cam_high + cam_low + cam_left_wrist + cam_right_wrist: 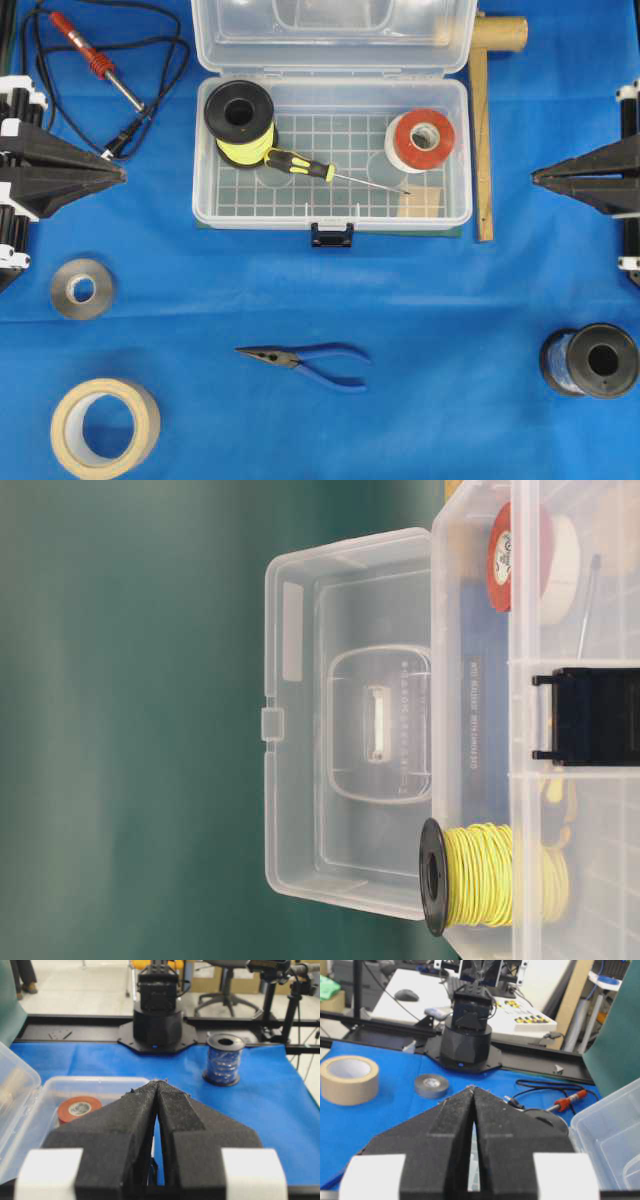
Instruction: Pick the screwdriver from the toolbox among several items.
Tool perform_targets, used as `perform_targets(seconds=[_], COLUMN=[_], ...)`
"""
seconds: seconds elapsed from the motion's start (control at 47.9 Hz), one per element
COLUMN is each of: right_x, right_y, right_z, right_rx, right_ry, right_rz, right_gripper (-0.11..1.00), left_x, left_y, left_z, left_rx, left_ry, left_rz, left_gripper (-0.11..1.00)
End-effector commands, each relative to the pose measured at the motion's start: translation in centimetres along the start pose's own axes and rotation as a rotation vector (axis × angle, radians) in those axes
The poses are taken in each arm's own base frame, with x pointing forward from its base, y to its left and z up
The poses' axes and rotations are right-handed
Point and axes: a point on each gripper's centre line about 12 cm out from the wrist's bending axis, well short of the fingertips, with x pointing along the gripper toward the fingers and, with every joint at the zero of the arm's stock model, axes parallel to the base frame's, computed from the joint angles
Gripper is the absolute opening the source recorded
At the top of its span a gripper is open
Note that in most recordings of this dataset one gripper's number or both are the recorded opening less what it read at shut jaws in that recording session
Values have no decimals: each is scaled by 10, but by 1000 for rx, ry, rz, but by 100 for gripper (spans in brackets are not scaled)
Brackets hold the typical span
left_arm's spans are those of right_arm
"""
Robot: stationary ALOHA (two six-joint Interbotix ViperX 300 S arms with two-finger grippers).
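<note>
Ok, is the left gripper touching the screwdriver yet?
Apart. The overhead view shows the left gripper outside the toolbox, with blue cloth and the box wall separating it from the screwdriver.
</note>
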Motion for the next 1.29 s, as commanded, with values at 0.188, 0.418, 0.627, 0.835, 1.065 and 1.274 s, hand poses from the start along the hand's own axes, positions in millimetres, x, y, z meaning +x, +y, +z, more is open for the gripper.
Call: perform_targets(seconds=[0.188,0.418,0.627,0.835,1.065,1.274], right_x=[41,111,173,214,234,249], right_y=[-3,-14,-39,-62,-78,-85], right_z=[23,36,16,-16,-77,-136], right_rx=[47,145,326,425,465,502], right_ry=[124,391,654,873,1049,1105], right_rz=[-15,-72,-203,-361,-474,-503], right_gripper=[0,0,11,68,74,74], left_x=[4,4,4,4,4,4], left_y=[-1,-1,-1,-1,0,0], left_z=[6,6,6,6,6,7], left_rx=[-24,-29,-27,-32,-32,-32], left_ry=[-12,-12,-17,-21,-24,-27], left_rz=[0,0,0,1,1,1], left_gripper=[0,0,0,0,0,0])
